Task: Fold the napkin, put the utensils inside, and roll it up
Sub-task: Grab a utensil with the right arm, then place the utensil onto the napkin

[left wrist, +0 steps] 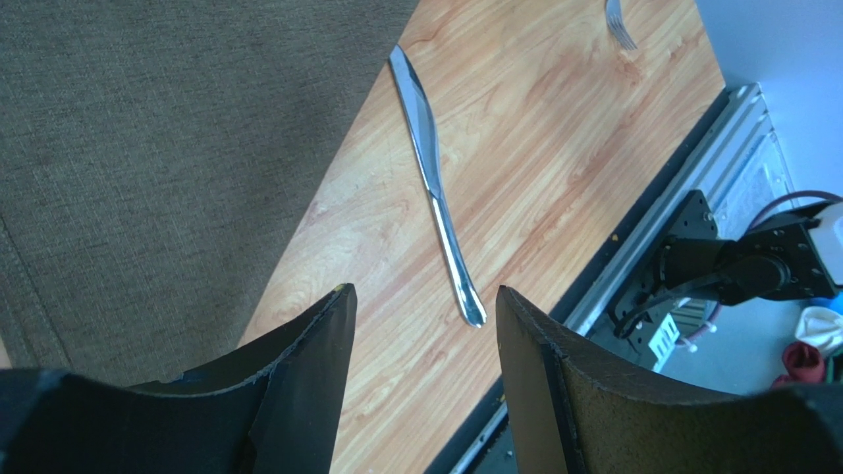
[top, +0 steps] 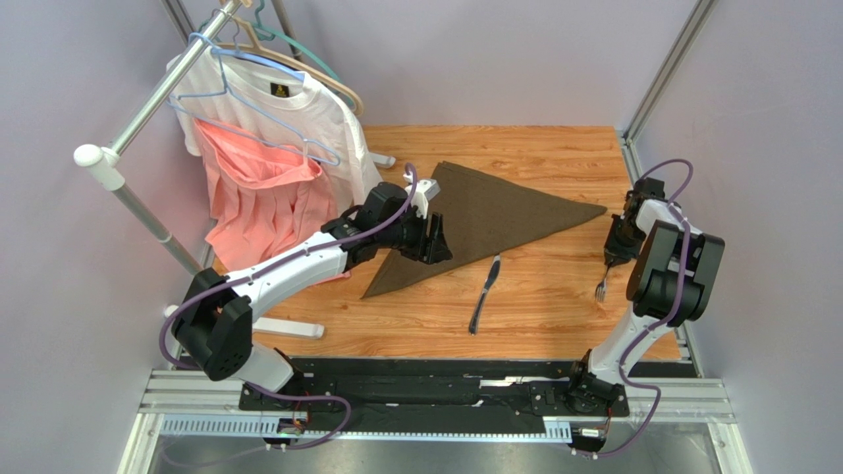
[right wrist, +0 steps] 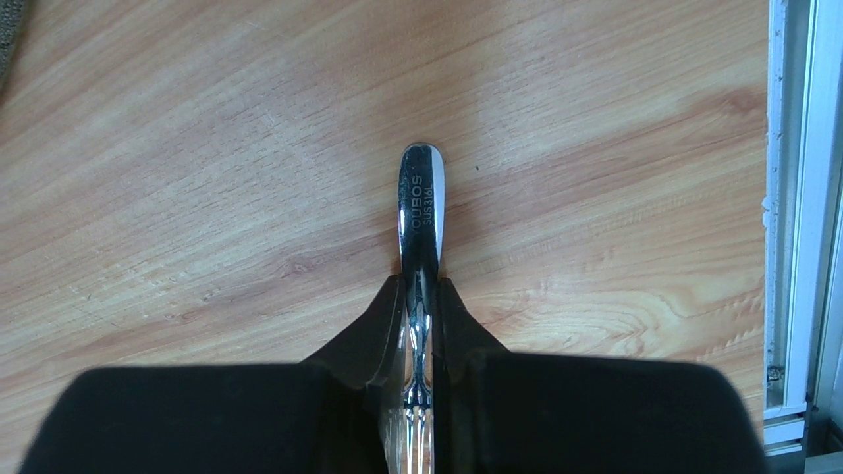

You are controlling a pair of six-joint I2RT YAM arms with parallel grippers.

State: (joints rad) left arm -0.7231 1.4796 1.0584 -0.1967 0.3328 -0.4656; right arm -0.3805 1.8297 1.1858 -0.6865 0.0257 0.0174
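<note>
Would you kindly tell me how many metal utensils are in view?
2. The knife lies on the table beside the napkin; the fork is pinched by the right gripper near the table's right edge.

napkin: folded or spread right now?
Folded, apparently once: the napkin lies flat as a triangle, not rolled. The knife lies outside it on the table; the right gripper holds the fork.

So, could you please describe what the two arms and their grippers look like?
The left arm and right arm share one look: white links between bulky black joint housings, with purple cables looped alongside. The left gripper and right gripper are black, with two broad matte fingers tapering to the tips.
</note>
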